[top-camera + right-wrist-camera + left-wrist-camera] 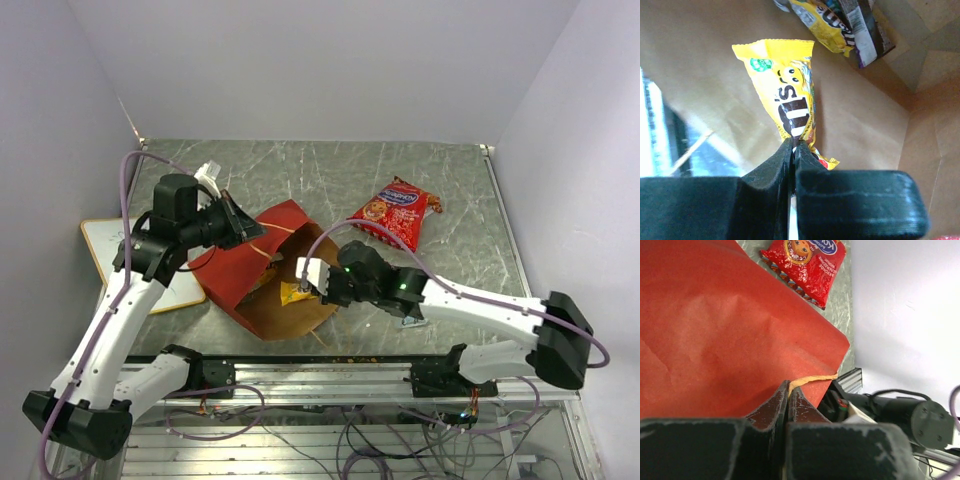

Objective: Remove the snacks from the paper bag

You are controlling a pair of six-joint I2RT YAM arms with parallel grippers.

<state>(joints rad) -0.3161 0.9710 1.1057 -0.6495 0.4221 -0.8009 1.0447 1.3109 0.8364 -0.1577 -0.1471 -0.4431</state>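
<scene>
Right gripper (792, 143) jaws clamped on small yellow candy packet (787, 85), inside red-panelled brown kraft paper bag (230, 275). Left gripper (788, 388) pinched shut on bag's tan handle strip (812, 378). Out on grey marbled tabletop (330, 170) beside it: large red crinkly chip bag (393, 212). Pale lilac walls (320, 60) on three sides.

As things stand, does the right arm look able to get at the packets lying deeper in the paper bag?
Probably not yet: the right hand is shut on a yellow packet. Otherwise nothing lies between it and the deeper packets inside the paper bag.
</scene>
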